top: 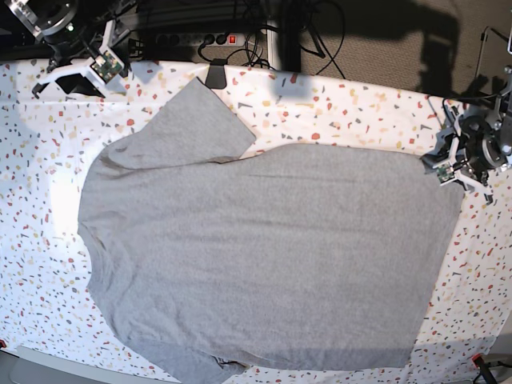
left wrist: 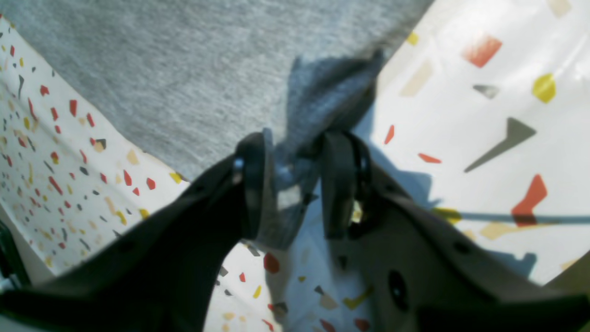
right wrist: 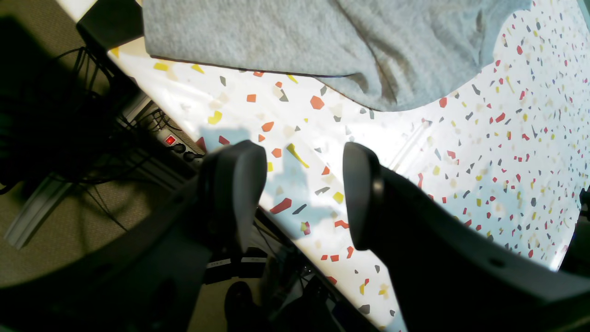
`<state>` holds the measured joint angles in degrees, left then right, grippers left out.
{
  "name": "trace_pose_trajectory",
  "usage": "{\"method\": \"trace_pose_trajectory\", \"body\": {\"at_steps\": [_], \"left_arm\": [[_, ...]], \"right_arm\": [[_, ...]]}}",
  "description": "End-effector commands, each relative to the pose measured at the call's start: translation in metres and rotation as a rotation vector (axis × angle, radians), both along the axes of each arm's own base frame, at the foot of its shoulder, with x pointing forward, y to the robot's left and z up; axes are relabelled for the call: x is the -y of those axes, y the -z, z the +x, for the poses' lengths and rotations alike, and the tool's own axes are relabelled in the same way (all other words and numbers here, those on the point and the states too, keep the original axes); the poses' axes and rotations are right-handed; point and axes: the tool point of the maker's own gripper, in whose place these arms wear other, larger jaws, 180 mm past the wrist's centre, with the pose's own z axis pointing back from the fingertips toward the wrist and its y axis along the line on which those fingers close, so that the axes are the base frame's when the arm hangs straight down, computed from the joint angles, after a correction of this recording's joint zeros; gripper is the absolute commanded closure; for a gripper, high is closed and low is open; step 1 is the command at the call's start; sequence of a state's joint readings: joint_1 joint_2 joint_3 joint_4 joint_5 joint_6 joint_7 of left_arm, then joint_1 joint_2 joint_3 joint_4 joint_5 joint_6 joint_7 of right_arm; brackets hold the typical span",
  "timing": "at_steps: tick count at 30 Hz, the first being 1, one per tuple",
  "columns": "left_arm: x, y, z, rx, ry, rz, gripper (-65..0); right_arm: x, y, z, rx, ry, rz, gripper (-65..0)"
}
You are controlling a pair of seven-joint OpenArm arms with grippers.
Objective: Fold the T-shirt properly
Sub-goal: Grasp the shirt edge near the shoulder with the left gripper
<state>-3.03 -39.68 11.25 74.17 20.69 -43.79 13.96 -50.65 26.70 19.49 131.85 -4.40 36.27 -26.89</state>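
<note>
The grey T-shirt point(top: 264, 256) lies spread flat on the speckled table point(top: 360, 112), plain side up, with one sleeve point(top: 196, 124) pointing to the far left. My left gripper point(left wrist: 295, 180) is still part open around a bunched corner of the shirt's edge point(left wrist: 322, 101); in the base view it sits at the shirt's right corner point(top: 448, 170). My right gripper point(right wrist: 304, 193) is open and empty over the table's far edge, short of the sleeve point(right wrist: 299, 41); in the base view it is at the top left point(top: 100, 66).
A power strip with a red switch point(top: 200, 38) and cables lie on the floor beyond the table's far edge, also in the right wrist view point(right wrist: 171, 139). A black clamp point(top: 214, 76) grips that edge near the sleeve.
</note>
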Motion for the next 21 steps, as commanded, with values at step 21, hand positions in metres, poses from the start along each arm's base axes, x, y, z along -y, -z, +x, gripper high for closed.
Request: {"method": "trace_pose_trajectory", "body": {"at_steps": [21], "left_arm": [[-0.002, -0.050, -0.012, 0.094, -0.034, 0.049, -20.3]], "right_arm": [[-0.002, -0.012, 0.012, 0.056, -0.015, 0.002, -31.2]]}}
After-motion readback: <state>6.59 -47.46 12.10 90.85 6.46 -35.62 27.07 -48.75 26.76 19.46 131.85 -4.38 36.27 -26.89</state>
